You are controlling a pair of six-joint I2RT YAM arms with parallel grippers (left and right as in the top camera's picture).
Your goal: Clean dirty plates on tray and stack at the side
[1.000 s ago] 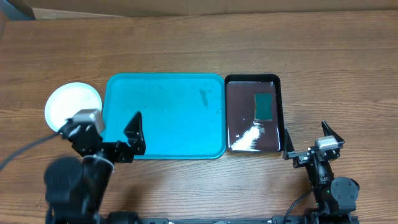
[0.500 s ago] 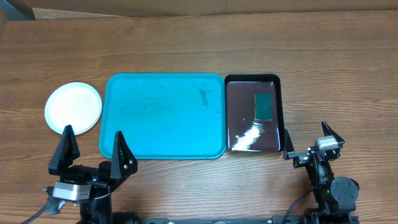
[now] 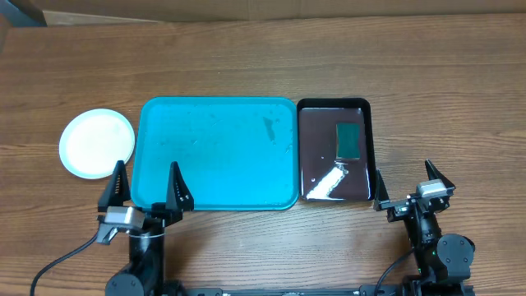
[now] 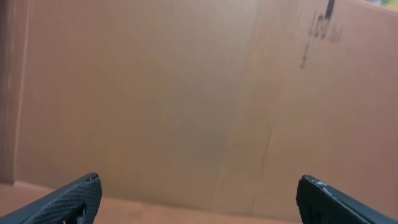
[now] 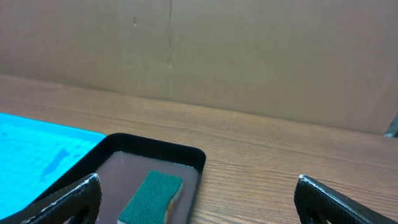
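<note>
A round plate stack (image 3: 97, 143) with a white top and pale blue rim lies on the table left of the turquoise tray (image 3: 217, 153); how many plates are in it cannot be told. The tray holds no plates. My left gripper (image 3: 145, 187) is open and empty at the tray's front left corner, its fingertips low in the left wrist view (image 4: 199, 198), facing a cardboard wall. My right gripper (image 3: 408, 182) is open and empty, right of the black pan's front corner; its fingertips frame the right wrist view (image 5: 199, 199).
A glossy black pan (image 3: 333, 150) with water and a green sponge (image 3: 349, 139) sits right of the tray; both show in the right wrist view, pan (image 5: 161, 152) and sponge (image 5: 152, 196). A cardboard wall (image 5: 249, 56) stands behind the table.
My left arm pulled back from beside the plate to the front edge, then shifted right to the tray's front left corner. The right arm has not moved.
</note>
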